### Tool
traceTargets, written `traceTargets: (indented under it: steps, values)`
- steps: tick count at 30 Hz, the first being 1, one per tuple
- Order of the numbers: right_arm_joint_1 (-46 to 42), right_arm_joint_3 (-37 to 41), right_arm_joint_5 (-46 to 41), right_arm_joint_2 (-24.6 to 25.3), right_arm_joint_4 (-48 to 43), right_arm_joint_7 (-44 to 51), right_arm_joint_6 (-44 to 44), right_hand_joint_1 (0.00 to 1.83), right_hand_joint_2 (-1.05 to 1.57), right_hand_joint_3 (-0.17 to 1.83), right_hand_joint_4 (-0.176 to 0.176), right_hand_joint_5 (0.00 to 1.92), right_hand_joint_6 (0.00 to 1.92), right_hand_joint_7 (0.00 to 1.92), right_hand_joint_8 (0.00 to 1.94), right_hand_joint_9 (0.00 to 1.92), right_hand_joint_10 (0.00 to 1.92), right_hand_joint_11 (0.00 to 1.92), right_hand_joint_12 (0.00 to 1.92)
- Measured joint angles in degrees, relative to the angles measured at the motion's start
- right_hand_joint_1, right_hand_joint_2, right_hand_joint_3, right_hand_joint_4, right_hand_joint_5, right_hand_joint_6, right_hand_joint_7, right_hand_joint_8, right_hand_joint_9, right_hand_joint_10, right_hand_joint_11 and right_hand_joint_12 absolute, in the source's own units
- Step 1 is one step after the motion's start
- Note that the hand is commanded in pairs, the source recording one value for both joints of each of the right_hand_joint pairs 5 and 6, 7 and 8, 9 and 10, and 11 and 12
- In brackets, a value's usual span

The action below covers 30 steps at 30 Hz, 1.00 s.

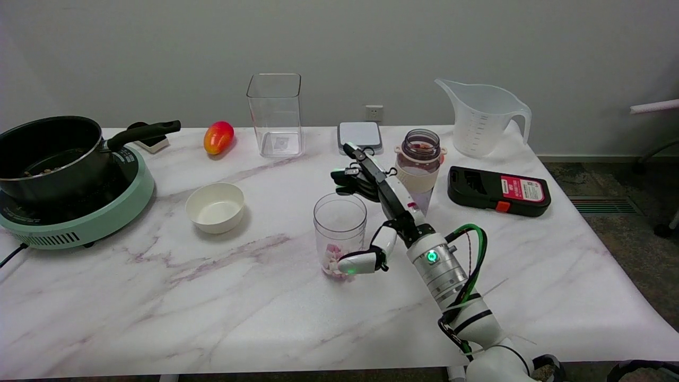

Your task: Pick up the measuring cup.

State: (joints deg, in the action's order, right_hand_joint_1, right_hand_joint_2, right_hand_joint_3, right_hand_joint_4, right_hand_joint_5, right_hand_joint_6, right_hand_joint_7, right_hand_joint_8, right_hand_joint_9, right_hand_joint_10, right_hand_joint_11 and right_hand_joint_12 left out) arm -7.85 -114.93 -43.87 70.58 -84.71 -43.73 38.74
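Observation:
A small clear measuring cup [339,225] with pink and white cubes at its bottom stands upright mid-table. My right hand [386,215] is at the cup's right side with its fingers apart. The dark fingers [354,181] reach past the cup's far rim, and the white thumb [360,261] lies low at the cup's near right side. I cannot tell whether fingers or thumb touch the cup. Nothing is gripped. A large translucent graduated jug [480,119] stands at the back right.
Just right of the hand stands a jar with a beige band [419,164], then a black case [498,191]. A scale [360,133] and clear square container [275,114] are behind. A white bowl [215,207], mango [218,137] and pot on a cooker [53,159] lie left.

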Motion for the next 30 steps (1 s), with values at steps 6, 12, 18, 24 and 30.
traceTargets:
  steps: [6, 12, 18, 24, 30]
  values:
    - [-0.2, -0.8, 0.1, 0.4, 1.6, -0.8, 1.2, 1.19, -0.63, 0.95, 0.000, 0.17, 0.17, 0.55, 0.55, 0.52, 0.52, 0.59, 0.59]
    - [-0.2, -1.4, 0.6, 0.7, 3.1, -2.6, 2.0, 1.19, -0.62, 0.94, 0.000, 0.16, 0.16, 0.54, 0.54, 0.51, 0.51, 0.59, 0.59]
    - [-0.2, -1.6, 0.9, 1.0, 4.4, -3.7, 2.6, 1.19, -0.61, 0.93, 0.000, 0.16, 0.16, 0.54, 0.54, 0.51, 0.51, 0.58, 0.58]
    - [-0.2, -1.8, 1.1, 1.5, 5.6, -4.4, 2.9, 1.19, -0.62, 0.94, 0.000, 0.15, 0.15, 0.54, 0.54, 0.50, 0.50, 0.57, 0.57]
    - [-0.1, -1.9, 1.2, 2.1, 7.3, -4.8, 3.1, 1.19, -0.66, 0.97, 0.000, 0.14, 0.14, 0.53, 0.53, 0.49, 0.49, 0.55, 0.55]
